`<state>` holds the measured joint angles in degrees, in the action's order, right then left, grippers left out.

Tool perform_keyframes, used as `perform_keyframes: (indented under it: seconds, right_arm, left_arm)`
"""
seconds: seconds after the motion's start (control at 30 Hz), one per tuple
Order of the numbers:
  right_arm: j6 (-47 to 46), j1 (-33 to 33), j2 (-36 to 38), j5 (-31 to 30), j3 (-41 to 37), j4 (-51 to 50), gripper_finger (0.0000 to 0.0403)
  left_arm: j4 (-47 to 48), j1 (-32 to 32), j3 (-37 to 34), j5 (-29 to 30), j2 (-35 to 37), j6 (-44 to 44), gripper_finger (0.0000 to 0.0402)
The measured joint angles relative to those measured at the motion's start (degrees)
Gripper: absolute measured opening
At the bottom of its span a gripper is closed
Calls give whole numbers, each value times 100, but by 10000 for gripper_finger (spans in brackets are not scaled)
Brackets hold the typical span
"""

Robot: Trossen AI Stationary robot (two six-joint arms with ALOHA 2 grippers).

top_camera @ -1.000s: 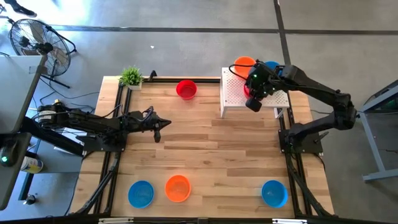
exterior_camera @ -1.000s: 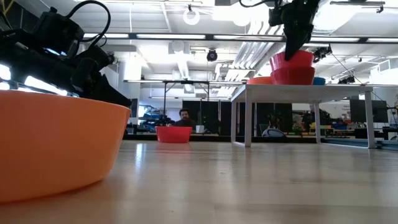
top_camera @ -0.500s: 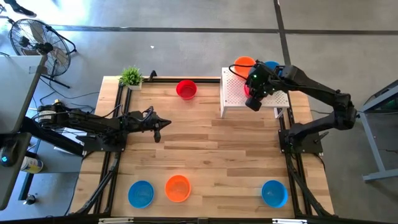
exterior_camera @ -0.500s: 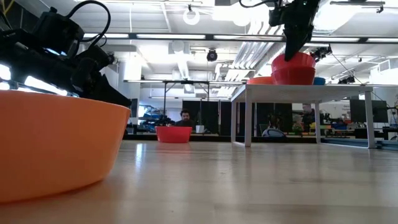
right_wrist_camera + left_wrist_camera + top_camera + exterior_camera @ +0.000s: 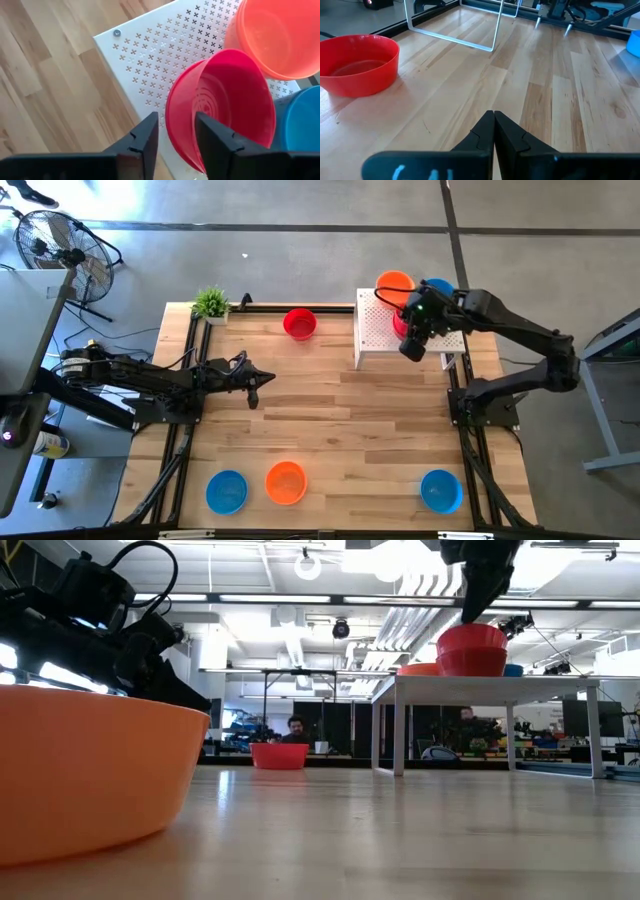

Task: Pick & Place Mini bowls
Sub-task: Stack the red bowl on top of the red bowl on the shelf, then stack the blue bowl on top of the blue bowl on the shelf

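A red mini bowl (image 5: 222, 107) sits level on the white perforated stand (image 5: 150, 55), beside an orange bowl (image 5: 270, 37) and a blue one (image 5: 300, 117). In the low view a seam runs round the red bowl (image 5: 470, 650), as if two were nested. My right gripper (image 5: 175, 122) hovers open just above its rim, one finger outside and one over the inside, clear of it (image 5: 470, 615). Another red bowl (image 5: 299, 323) rests on the table at the far edge. My left gripper (image 5: 252, 392) waits shut at the table's left, low over the wood.
Two blue bowls (image 5: 227, 491) (image 5: 441, 490) and an orange bowl (image 5: 286, 482) stand along the near edge. A small green plant (image 5: 211, 303) sits at the far left corner. Bare wood lies in the table's middle.
My right gripper has opened, let go of the red bowl's rim and risen a little. The bowl, tilted a second ago, has settled level on the stand.
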<state>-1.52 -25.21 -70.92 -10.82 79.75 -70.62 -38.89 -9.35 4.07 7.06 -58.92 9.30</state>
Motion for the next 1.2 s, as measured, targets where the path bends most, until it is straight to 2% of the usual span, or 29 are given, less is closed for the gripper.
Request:
perform_keyframes:
  seconds: [0.1, 0.3, 0.57, 0.73, 0.9, 1.03, 1.2]
  right_arm:
    - [-24, 19, 9, -20, 0, -27, 92]
    - [52, 19, -83, -118, 0, -47, 8]
    - [23, 20, -79, -152, 0, -47, 15]
    - [-189, 284, 9, 111, 0, -301, 23]
    - [-937, 1242, 129, 107, 2, -906, 18]
    - [-1699, 2556, 121, -110, 2, -969, 3]
    - [-2744, 4194, 1, -540, 0, -728, 3]
  left_arm:
    - [2, -1, -2, 1, 0, 0, 1]
    - [4, -2, 0, -1, 0, 0, 1]
    - [4, -2, 0, 1, 0, 0, 1]
    - [2, 0, 0, -1, 0, 0, 1]
    - [4, 0, 0, 1, 0, 0, 1]
    - [4, 0, -2, 1, 0, 0, 1]
    - [2, 0, -1, 0, 0, 0, 1]
